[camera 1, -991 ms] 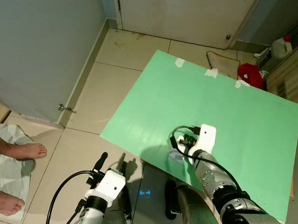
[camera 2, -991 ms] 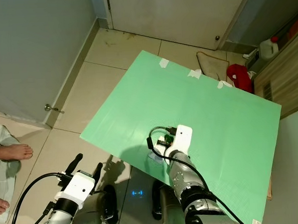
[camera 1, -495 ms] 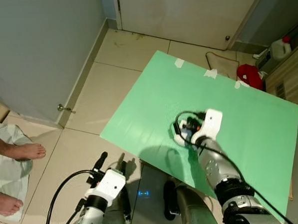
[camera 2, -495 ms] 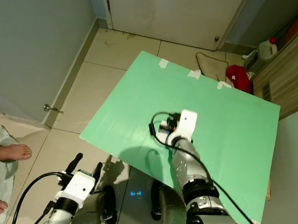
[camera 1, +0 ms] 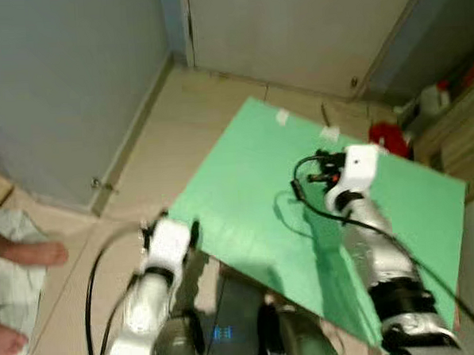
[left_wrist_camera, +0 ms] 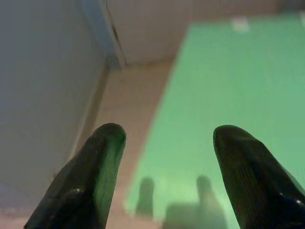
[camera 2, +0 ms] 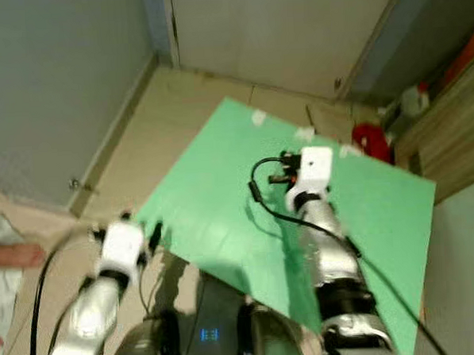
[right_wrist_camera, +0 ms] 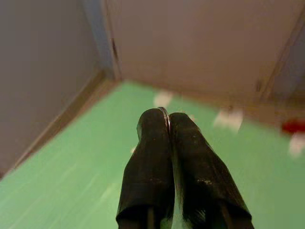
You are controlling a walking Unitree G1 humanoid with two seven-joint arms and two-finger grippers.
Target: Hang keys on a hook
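While our right tool [right_wrist_camera: 167, 125] hangs raised over the far part of the green table [camera 1: 246, 193], its two black fingers [right_wrist_camera: 150, 162] are clenched on a thin metal key ring [right_wrist_camera: 166, 116], just visible between the tips. Our left tool [left_wrist_camera: 164, 143], fingers spread and gripping nothing, hovers at the table's near left edge. A person's bare feet rest on a white cloth on the tiled floor [camera 1: 160, 142] at far left.

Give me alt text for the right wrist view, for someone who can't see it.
The right gripper has its two black fingers pressed shut on a thin metal ring that shows at their tips, held above a green board. Beyond the board are bits of white tape, a pale door and a grey wall, all blurred.
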